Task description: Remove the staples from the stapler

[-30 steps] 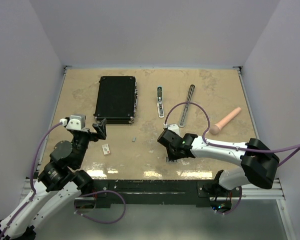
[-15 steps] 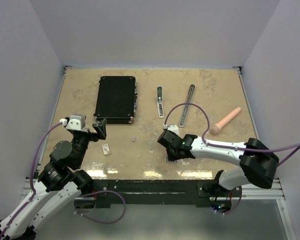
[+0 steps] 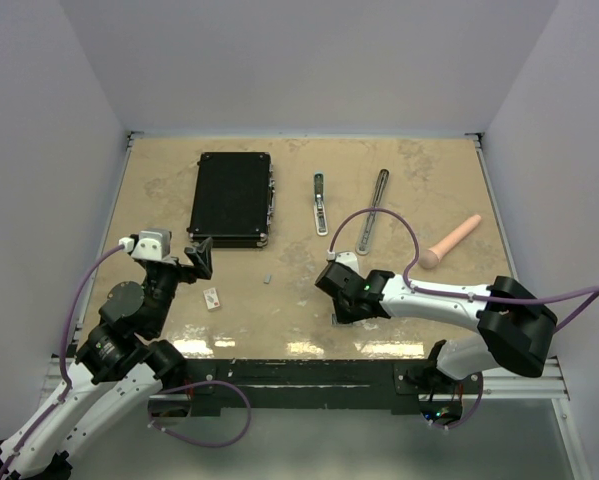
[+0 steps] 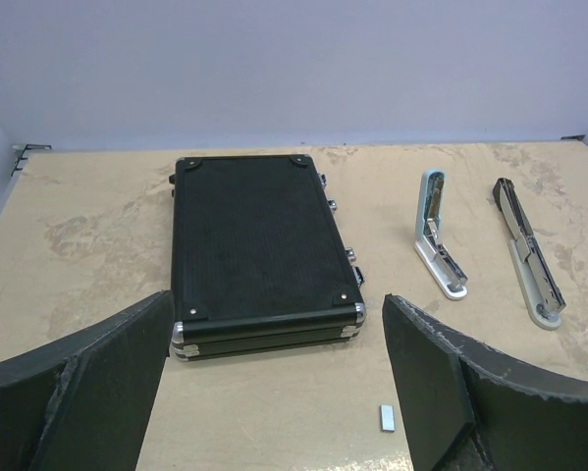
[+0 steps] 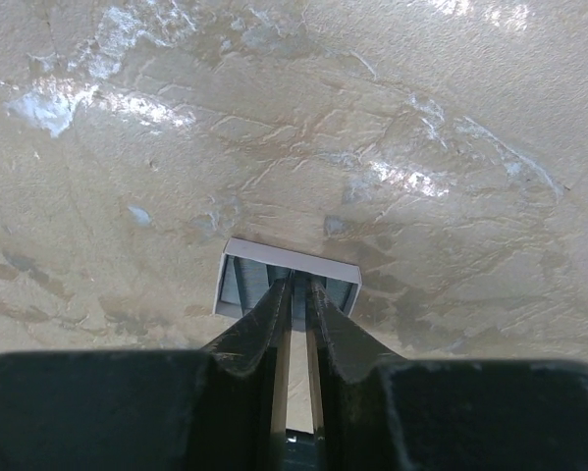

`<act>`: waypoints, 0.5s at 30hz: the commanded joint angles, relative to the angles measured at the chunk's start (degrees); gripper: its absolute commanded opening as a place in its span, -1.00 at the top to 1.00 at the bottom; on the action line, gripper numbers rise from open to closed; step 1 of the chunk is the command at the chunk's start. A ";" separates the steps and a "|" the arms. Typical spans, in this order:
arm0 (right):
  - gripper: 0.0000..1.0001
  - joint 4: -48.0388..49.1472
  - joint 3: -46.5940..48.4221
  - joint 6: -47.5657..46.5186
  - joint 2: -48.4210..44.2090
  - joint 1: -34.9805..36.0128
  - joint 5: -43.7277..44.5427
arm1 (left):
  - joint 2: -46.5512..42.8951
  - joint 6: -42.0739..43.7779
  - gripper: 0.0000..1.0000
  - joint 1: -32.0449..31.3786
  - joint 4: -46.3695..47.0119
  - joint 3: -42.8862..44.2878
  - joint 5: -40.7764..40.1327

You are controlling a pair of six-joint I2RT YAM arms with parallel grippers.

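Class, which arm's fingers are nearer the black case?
Left. The left fingers hover just in front of the black case; the right fingers are farther off to its right.

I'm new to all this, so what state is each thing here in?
Staplers: both whole, one hinged open.
Loose staples: lying untouched.
Second staples strip: lying at the right jaws' tips.
Black case: closed, flat.
Left arm: jaws wide open, empty.
Right arm: jaws closed together.
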 commanded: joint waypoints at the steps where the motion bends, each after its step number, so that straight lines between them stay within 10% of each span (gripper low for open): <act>1: 0.69 1.51 0.17 1.62 -0.99 -0.08 0.34 | -0.30 -0.29 -0.82 -0.09 1.92 0.60 0.27; 15: 0.64 0.02 2.37 1.01 -0.73 -0.16 1.65 | -0.30 -0.29 -0.83 -0.09 1.83 0.60 0.35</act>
